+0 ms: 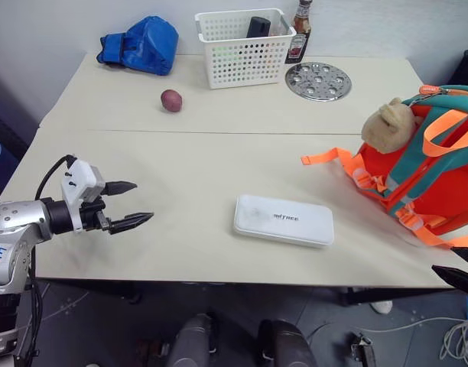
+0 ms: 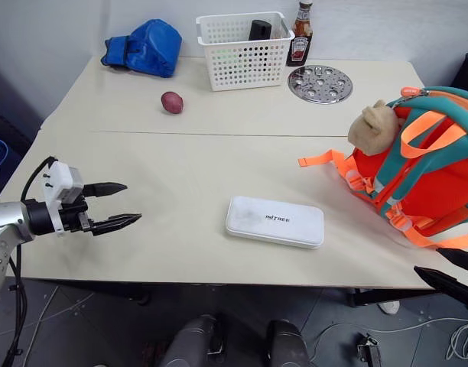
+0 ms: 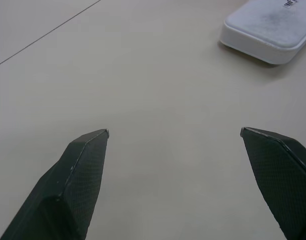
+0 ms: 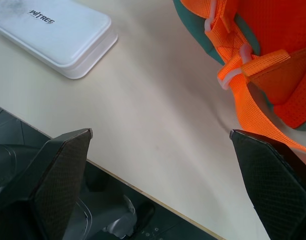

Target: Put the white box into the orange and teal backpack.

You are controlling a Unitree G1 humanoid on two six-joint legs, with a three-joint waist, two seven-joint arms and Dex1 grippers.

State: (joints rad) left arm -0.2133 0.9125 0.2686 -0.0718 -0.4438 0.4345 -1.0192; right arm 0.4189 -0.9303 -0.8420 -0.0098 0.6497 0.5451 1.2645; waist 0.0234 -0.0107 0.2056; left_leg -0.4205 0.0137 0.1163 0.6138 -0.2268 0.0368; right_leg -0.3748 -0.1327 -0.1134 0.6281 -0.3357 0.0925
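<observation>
The white box (image 1: pixel 284 220) lies flat on the beige table (image 1: pixel 180 160), near the front edge and a little right of centre, grey lettering up. The orange and teal backpack (image 1: pixel 433 176) stands at the table's right edge with a tan plush toy (image 1: pixel 388 122) on it and orange straps trailing toward the box. My left gripper (image 1: pixel 142 202) hovers open over the table's front left, pointing toward the box and well short of it. My right gripper (image 2: pixel 427 260) is open at the front right edge, just below the backpack, its fingers (image 4: pixel 58 175) empty.
Along the back of the table are a blue bag (image 1: pixel 142 44), a white perforated basket (image 1: pixel 243 47) with a dark item inside, a sauce bottle (image 1: pixel 300 32) and a round perforated metal plate (image 1: pixel 318 80). A reddish potato (image 1: pixel 171 100) lies behind the left-centre.
</observation>
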